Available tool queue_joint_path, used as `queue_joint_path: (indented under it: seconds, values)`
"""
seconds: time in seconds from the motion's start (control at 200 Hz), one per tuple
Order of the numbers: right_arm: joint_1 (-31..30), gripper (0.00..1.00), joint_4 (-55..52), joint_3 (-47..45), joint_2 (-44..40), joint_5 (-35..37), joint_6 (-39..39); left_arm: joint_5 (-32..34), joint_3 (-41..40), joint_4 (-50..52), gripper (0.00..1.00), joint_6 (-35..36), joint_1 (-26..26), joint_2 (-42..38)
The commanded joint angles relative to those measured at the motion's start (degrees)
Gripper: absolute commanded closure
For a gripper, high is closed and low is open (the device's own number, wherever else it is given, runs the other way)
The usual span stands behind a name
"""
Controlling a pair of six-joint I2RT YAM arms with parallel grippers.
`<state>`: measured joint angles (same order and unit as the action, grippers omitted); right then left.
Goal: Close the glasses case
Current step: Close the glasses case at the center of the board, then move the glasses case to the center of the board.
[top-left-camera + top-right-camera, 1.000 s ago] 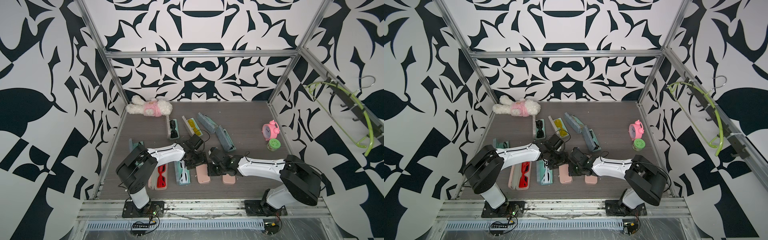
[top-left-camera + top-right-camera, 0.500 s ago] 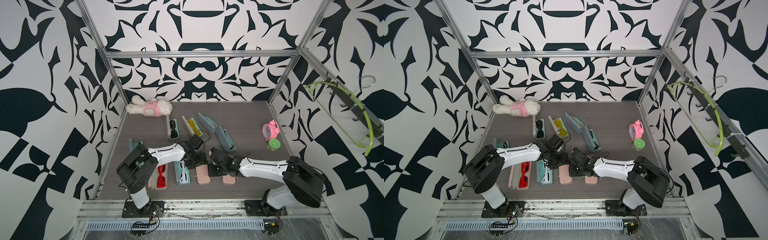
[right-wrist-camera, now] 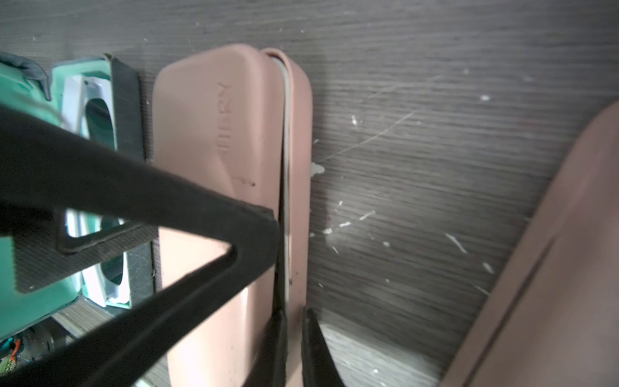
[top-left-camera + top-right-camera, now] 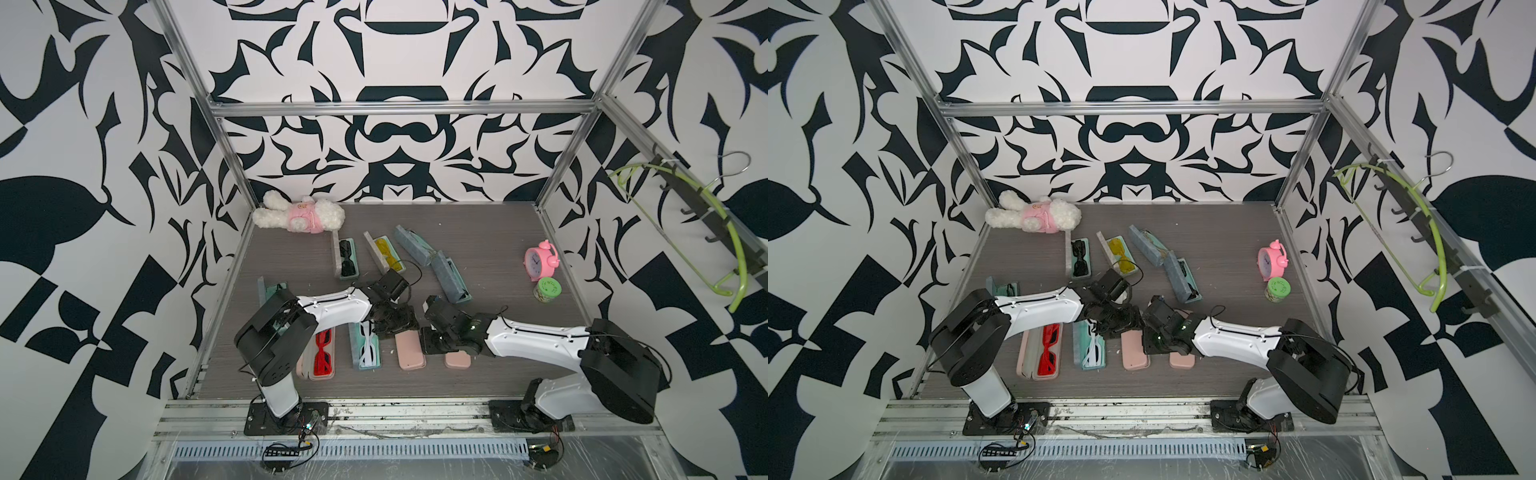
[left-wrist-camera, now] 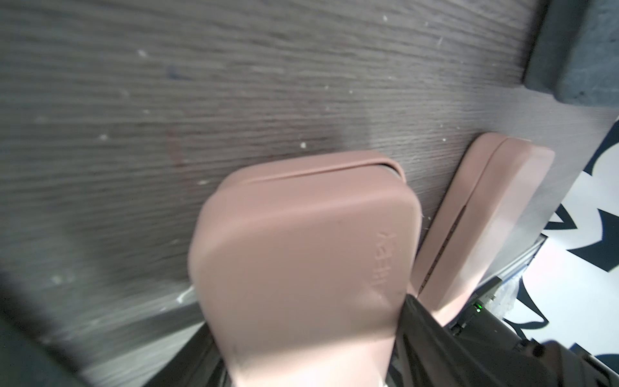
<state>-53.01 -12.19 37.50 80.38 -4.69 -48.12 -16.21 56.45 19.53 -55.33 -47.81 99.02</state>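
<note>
Little moved since before: my left end effector point(image 4: 395, 326) clamps the pink glasses case point(image 5: 301, 251), right end effector point(image 3: 294, 323) pinches its rim.

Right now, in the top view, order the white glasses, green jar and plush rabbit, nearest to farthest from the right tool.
From the right tool:
1. The white glasses, close alongside, front row.
2. The green jar, beside the pink clock.
3. The plush rabbit, far back corner.
</note>
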Motion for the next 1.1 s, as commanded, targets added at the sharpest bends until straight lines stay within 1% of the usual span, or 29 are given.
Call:
queue_joint_path:
  seconds: [0.0,0.355,0.775,0.975,1.1]
  values:
    - [0.07,0.85,-2.29,-0.01,-3.33,1.26,0.28,3.55,-1.09,3.69,0.36,1.88,-0.01,2.85]
    - [2.1,0.82,-4.75,-0.91,-7.73,1.27,0.3,4.07,-1.02,3.9,0.43,2.27,-0.11,3.55]
    - [6.68,0.8,-8.72,-2.11,-14.43,-0.5,1.62,4.25,0.1,4.03,0.46,2.54,-0.52,4.95]
    - [8.12,0.76,-9.4,-3.14,-15.68,-1.2,1.84,4.53,0.57,4.03,0.49,2.62,-0.88,6.2]
    - [9.47,0.75,-10.6,-3.48,-18.1,-1.45,2.39,4.52,0.77,3.88,0.49,2.32,-1.22,5.96]
